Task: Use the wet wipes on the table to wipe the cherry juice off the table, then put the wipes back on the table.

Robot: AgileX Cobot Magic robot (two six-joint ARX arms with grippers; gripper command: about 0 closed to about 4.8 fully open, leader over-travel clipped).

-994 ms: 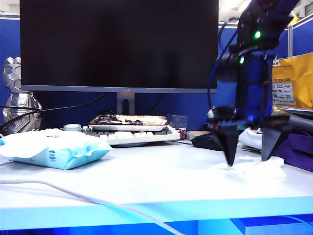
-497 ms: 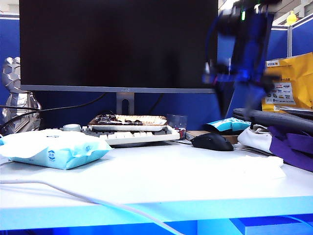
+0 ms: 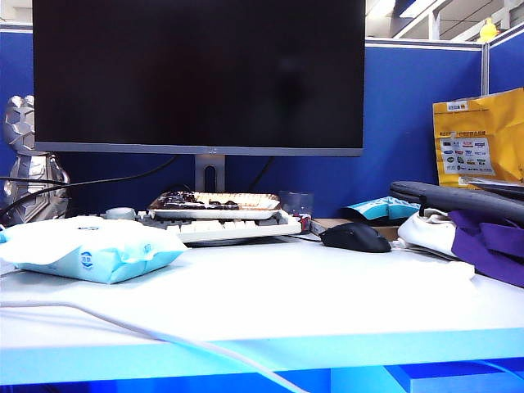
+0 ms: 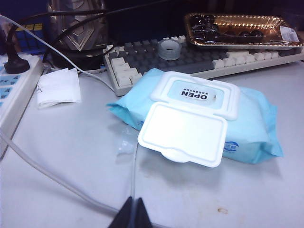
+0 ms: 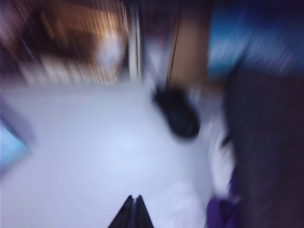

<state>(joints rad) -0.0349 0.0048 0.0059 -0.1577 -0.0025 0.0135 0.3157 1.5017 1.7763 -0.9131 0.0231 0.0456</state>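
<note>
Having left the exterior view, right tool (image 5: 132,209) pinched closed.

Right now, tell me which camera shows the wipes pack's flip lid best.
Left wrist view: the pack lies below, its white lid flipped open. Exterior view shows the pack side-on, lid washed out. Right wrist view is blurred.

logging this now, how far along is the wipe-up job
Looks nearly done: a small brownish spot still shows on the table, and the wet wipes seem to lie flat near its right end. In hand: nothing; right hand shut, empty, above the table, left hand shut by the wipe pack. Left: maybe that spot.
</note>
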